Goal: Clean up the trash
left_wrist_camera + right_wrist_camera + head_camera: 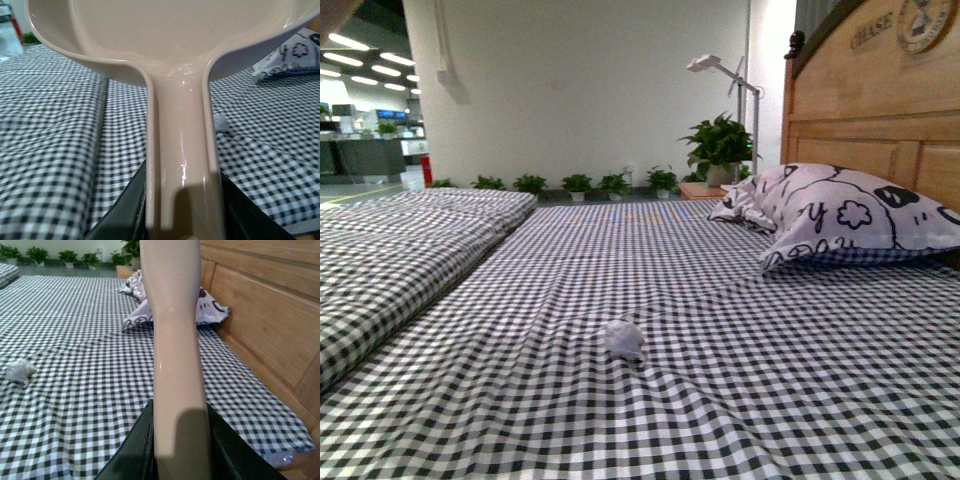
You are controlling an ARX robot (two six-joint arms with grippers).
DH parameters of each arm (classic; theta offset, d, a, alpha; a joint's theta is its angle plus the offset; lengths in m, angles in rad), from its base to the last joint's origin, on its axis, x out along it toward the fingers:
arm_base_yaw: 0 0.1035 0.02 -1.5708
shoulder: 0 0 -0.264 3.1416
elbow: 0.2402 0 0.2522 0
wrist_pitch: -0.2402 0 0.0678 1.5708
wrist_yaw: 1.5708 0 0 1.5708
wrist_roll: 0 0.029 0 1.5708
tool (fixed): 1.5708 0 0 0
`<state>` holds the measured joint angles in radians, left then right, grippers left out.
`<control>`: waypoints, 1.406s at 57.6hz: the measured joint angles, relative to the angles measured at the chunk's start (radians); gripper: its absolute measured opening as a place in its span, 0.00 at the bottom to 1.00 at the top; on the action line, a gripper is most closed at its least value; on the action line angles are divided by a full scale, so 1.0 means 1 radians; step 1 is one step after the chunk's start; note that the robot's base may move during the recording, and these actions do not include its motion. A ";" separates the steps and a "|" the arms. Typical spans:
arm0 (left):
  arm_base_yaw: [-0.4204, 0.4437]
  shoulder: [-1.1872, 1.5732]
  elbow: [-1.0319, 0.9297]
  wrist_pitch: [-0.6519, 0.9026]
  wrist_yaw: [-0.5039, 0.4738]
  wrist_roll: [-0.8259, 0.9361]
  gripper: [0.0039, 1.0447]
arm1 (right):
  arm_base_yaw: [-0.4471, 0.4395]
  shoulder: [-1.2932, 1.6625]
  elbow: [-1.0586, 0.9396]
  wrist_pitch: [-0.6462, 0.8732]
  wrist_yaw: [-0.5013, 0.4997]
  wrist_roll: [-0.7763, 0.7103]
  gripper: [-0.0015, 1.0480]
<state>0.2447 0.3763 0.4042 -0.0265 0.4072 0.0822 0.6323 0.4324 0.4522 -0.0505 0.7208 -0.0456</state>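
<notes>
— Where was the trash when you looked?

— A small white wad of paper (623, 339) lay on the checked sheet (740, 300), about midway across the bed and closer to its near edge than its far one. It was well apart from the pillow (850, 215), which sat up in the far corner against the wooden headboard (880, 120).

— And the arms?

— Neither showed from the front. At the wrist, the left gripper (182, 212) had its black jaws pressed to either side of a beige dustpan (180, 30), clamped on the handle, with the pan held out above the sheet. The right gripper (180, 452) was closed the same way around a long beige handle (175, 340) (I couldn't see what was on the end of it). That handle stood close to the headboard edge, with the wad well off towards the middle of the bed.

— Anything else around?

— A second checked mattress (410, 240) ran along the bed's far side from the headboard. A row of potted plants (578, 184) stood at the wall, with a white lamp (720, 65) beyond the pillow.
</notes>
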 joint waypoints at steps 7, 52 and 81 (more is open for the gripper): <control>0.001 0.000 0.000 0.000 -0.006 -0.001 0.25 | 0.001 0.009 0.000 0.000 -0.005 0.000 0.20; -0.041 0.921 0.362 -0.036 0.120 0.649 0.25 | 0.000 -0.002 0.001 0.000 0.002 0.000 0.20; -0.030 1.333 0.673 -0.151 0.177 0.979 0.25 | 0.000 -0.002 0.001 0.000 0.002 0.000 0.20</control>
<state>0.2146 1.7092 1.0775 -0.1780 0.5842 1.0611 0.6319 0.4309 0.4530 -0.0509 0.7231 -0.0452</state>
